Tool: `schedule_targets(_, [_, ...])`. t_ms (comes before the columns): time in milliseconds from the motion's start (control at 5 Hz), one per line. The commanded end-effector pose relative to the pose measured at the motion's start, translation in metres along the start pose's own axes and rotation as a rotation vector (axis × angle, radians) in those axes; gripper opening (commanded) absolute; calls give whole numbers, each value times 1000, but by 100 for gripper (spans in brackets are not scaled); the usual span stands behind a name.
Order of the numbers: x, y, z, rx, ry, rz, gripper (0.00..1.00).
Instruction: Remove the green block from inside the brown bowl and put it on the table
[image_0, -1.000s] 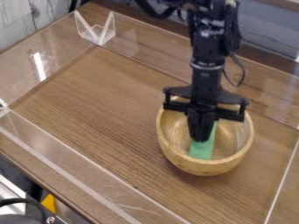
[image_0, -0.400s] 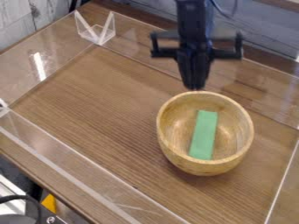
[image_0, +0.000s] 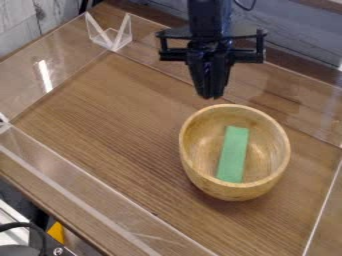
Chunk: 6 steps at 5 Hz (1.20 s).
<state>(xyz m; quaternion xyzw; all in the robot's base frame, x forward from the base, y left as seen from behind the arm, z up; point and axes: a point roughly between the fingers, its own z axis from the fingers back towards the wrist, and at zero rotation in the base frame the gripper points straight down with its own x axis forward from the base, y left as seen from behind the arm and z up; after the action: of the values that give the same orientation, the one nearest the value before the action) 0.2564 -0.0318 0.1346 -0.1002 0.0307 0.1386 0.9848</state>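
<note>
Green block in bowl, pincer above

The green block (image_0: 231, 155) lay flat inside the brown bowl (image_0: 199, 178), below and apart from the pincer (image_0: 209, 94). The bowl's rim surrounded it; bare table (image_0: 107, 130) stretched left of the bowl in the view. The black arm (image_0: 214, 25) reached down from the top. The pincer was closed.

Block (image_0: 231, 156) inside the bowl (image_0: 201, 178), bowl on the table (image_0: 107, 130), below the end effector (image_0: 207, 92).
</note>
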Motion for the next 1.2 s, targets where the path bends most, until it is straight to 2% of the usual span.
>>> schedule_targets(0, [-7, -6, 0, 3, -36, -23, 100])
schedule_targets(400, [-10, -19, -29, 23, -54, -35, 100])
schedule_targets(1000, [-7, -30, -67, 49, -81, -33, 100])
